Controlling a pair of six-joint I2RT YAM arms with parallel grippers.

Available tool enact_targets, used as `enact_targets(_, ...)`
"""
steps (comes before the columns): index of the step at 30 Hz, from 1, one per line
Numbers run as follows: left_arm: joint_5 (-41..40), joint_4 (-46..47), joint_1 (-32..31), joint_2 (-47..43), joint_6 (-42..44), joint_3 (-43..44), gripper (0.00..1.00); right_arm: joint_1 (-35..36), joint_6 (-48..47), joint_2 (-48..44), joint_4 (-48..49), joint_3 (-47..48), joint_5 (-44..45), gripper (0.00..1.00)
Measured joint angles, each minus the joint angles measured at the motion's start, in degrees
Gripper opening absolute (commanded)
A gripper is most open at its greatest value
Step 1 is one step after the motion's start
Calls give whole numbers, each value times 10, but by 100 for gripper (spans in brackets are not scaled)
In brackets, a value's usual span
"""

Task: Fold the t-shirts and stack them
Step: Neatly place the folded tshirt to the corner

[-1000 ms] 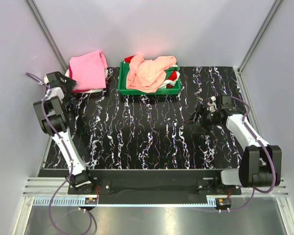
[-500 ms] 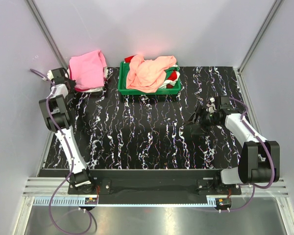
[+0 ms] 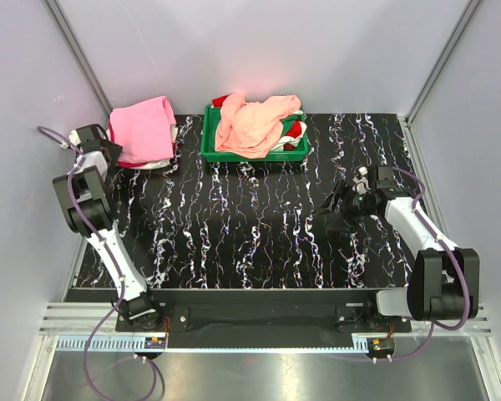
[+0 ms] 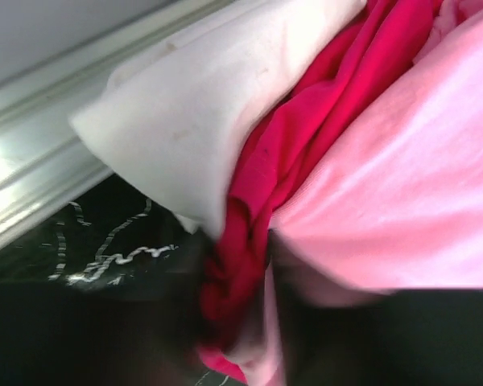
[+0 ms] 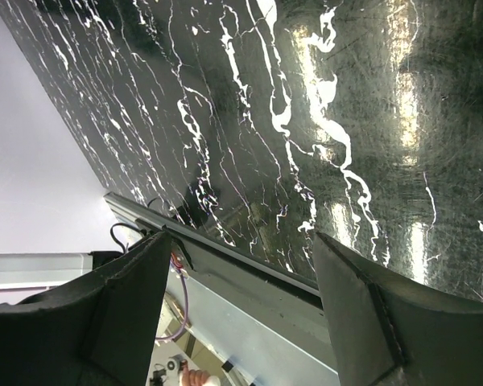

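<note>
A folded stack of t-shirts lies at the back left of the table, with the pink t-shirt [image 3: 142, 129] on top. In the left wrist view the pink t-shirt [image 4: 410, 185] lies over a crimson one [image 4: 306, 137] and a white one [image 4: 185, 112]. My left gripper [image 3: 110, 153] is at the stack's left edge, and its blurred jaws [image 4: 237, 297] are half open around the crimson and pink cloth. A peach t-shirt [image 3: 250, 124] is heaped in the green tray [image 3: 250, 156]. My right gripper [image 3: 338, 205] hovers open over bare table at the right, with nothing between its fingers [image 5: 241, 237].
The green tray also holds bits of red and white cloth under the peach shirt. The left wall and the table's metal edge rail [image 4: 40, 161] run right beside the stack. The near edge rail of the table [image 5: 249, 281] shows between the right fingers.
The left gripper went from wide open to half open at the stack's edge. The stack has since slid left toward the wall with it. The right arm has barely moved.
</note>
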Motion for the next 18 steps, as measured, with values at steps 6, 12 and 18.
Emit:
enact_targets(6,-2,-27,9,-5,19,10,99,0,0,-14,-2,-4,-1,78)
enact_targets(12,-1,-89,1,-16,35,30,99,0,0,-15,-2,-7,-2,78)
enact_targets(18,1,-74,-40,-41,77,133,99,0,0,-16,0,-11,-5,78)
